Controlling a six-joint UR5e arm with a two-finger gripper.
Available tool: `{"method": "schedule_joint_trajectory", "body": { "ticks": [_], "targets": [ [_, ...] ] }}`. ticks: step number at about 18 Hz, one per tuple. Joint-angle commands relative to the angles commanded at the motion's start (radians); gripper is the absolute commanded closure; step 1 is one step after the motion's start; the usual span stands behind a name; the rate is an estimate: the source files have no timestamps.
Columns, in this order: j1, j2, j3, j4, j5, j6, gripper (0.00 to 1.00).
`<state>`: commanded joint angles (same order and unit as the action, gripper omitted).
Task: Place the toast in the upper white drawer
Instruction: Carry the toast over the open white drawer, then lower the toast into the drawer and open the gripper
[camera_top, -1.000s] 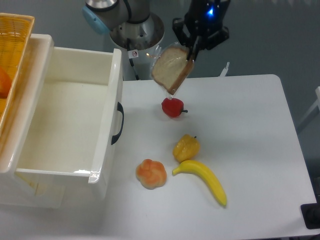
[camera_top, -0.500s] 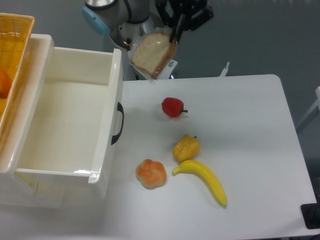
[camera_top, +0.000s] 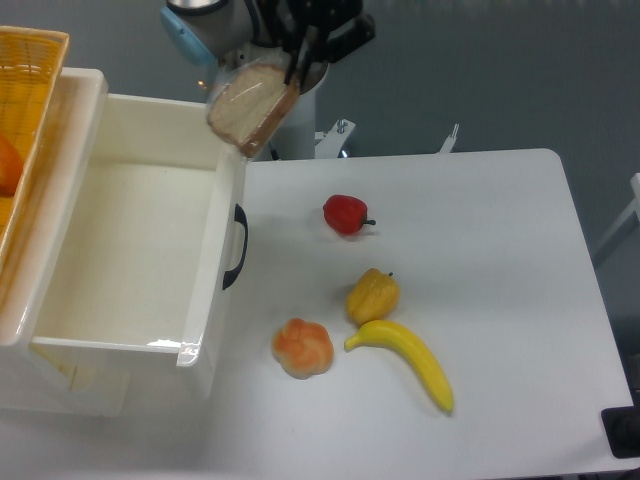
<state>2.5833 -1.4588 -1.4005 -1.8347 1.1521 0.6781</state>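
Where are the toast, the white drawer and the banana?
toast (camera_top: 250, 106), fixed camera view, middle of the pale slice.
upper white drawer (camera_top: 228, 190), fixed camera view, front wall rim.
banana (camera_top: 412, 358), fixed camera view, middle of its curve.

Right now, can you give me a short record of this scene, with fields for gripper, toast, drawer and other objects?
gripper: gripper shut on the toast, held in the air
toast: toast tilted, hanging at the front right corner of the drawer
drawer: upper white drawer pulled open, inside looks empty
other objects: red pepper, yellow pepper, banana, round pastry on the table
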Motion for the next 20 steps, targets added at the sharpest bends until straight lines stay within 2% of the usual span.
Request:
{"method": "schedule_joint_trajectory", "body": {
  "ticks": [7, 14, 18, 19, 20],
  "targets": [
    [-0.057, -0.04, -0.008, 0.074, -0.003, -0.069, 1.0],
    [-0.109, -0.074, -0.009, 0.11, 0.0, -0.081, 1.0],
    [-0.127, -0.087, -0.011, 0.115, 0.003, -0.077, 0.81],
    [-0.134, -0.089, -0.011, 0.115, 0.003, -0.078, 0.8],
    [-0.135, -0.091, -0.012, 0.115, 0.005, -0.08, 0.72]
  ]
}}
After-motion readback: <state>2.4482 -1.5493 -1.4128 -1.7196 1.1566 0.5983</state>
